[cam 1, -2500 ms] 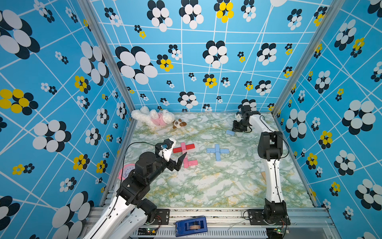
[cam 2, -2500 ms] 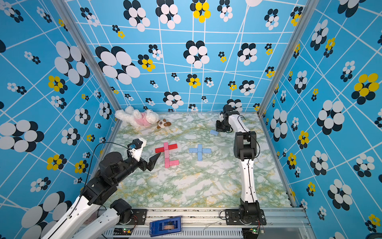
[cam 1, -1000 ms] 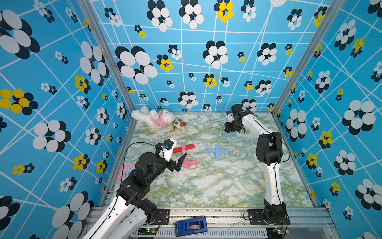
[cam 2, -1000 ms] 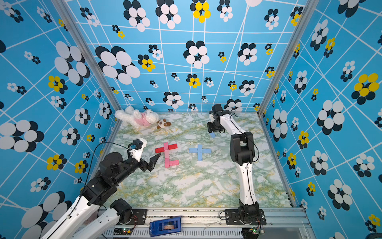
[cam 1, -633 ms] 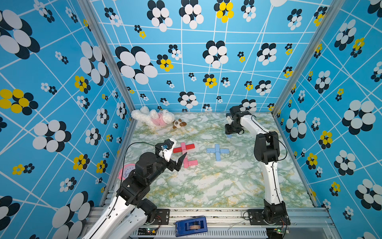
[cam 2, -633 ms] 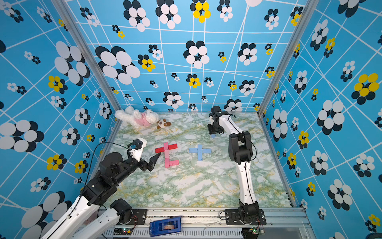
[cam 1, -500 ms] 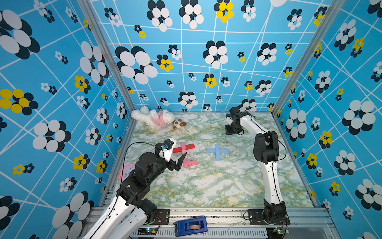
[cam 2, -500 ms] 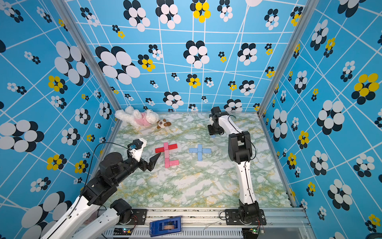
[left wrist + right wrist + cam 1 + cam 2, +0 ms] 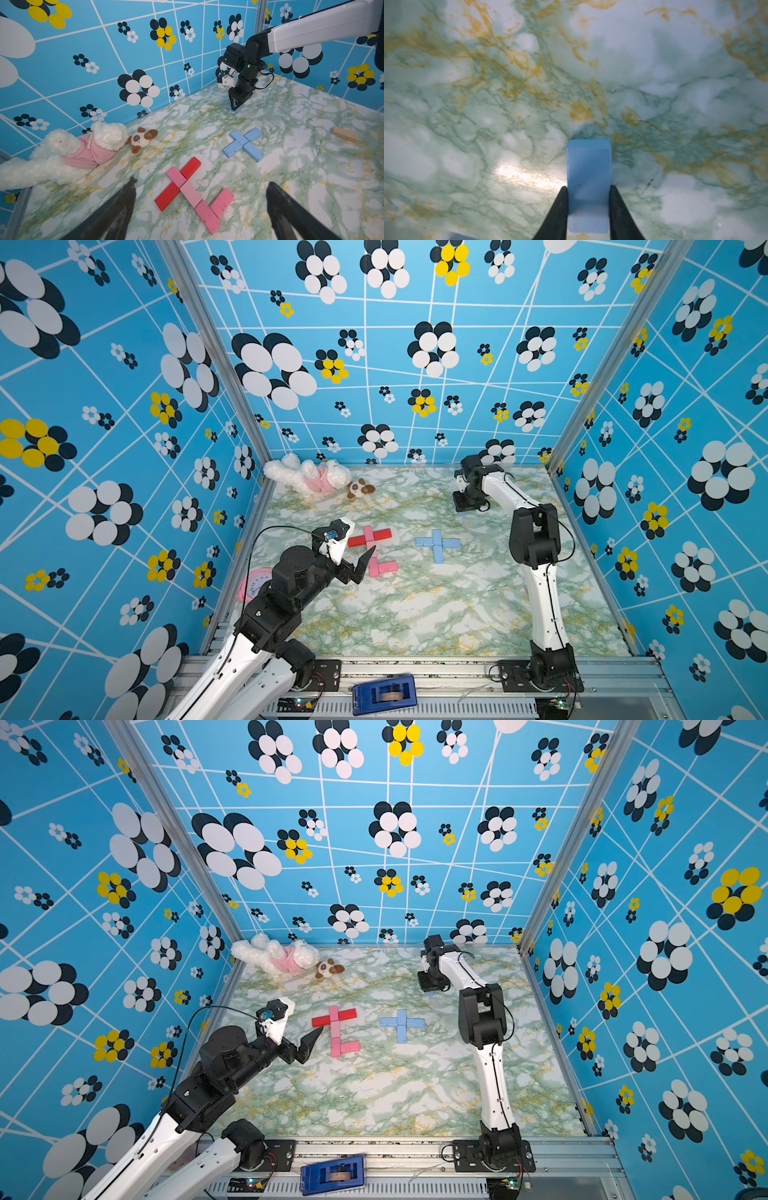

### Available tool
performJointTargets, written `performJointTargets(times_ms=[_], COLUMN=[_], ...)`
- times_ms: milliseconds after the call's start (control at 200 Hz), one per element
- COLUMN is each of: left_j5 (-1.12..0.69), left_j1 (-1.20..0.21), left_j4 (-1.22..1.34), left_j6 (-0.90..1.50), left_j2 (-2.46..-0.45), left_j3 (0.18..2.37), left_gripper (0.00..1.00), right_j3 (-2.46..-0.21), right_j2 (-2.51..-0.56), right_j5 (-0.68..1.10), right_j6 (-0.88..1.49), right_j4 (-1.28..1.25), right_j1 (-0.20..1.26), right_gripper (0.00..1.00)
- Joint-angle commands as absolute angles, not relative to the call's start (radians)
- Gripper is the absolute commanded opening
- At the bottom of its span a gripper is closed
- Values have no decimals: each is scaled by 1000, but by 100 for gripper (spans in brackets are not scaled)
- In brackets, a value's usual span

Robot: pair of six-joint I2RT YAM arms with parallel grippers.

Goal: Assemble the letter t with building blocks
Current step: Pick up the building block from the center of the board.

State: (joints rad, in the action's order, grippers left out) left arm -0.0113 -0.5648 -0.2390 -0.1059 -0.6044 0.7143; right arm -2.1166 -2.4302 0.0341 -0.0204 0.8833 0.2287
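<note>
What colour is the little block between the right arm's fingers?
The block is plain light blue, clearest in the right wrist view.

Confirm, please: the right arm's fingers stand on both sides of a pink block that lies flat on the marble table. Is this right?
Only the colour is wrong: in the right wrist view the block between the right arm's fingers, flat on the marble table, is light blue, not pink.

— What do we find on the table [image 9: 415, 614]?
— Plush [image 9: 309, 479] back left, clock [image 9: 250, 589] at the left edge. Left cross [image 9: 371, 549] beside right cross [image 9: 437, 543] mid-table. Lone block [image 9: 588, 166] behind the latter.
</note>
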Motion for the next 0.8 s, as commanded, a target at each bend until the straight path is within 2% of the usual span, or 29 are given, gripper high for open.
performJointTargets(times_ms=[0,310,795], left_j5=[-3,-22,-148], left_j1=[-571,-574,-578], left_j4=[-239,-239,-219], left_j6=[-121,-115,-59], left_j2=[-597,-607,-702], left_j3=[713,716,802], left_gripper=[99,99,99], right_j3=[-2107,-1793,-1118], right_j2=[-2409,-2182,-1608], right_j5=[18,15,18], right_j6=[-7,96,335], right_j4=[896,726,537], right_j1=[234,235,274], right_gripper=[26,19,17])
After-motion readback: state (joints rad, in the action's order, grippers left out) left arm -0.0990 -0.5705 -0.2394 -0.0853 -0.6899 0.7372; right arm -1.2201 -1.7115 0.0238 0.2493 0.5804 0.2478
